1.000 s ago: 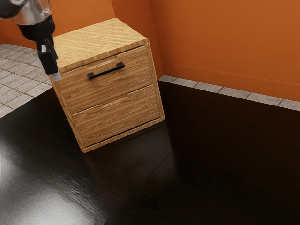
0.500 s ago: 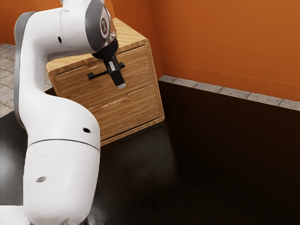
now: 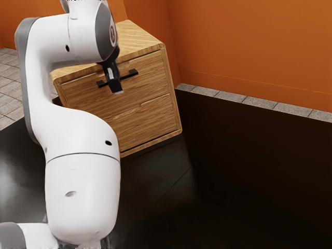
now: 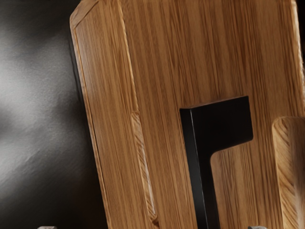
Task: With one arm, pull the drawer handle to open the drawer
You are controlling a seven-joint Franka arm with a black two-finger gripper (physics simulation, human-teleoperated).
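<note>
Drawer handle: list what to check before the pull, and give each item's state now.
1. Top drawer shut, front flush: ok.
2. Gripper at the drawer handle: ok, it hangs in front of the bar.
3. Gripper shut on the drawer handle: not ok, it is open.
4. Gripper deep enough around the bar: cannot tell.
5. Wooden cabinet upright on the black table: ok.

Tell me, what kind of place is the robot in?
Probably a simulated indoor room, not a real home. A light wooden two-drawer cabinet with a black bar handle stands on a glossy black surface, with plain orange walls behind and grey floor tiles beside.
</note>
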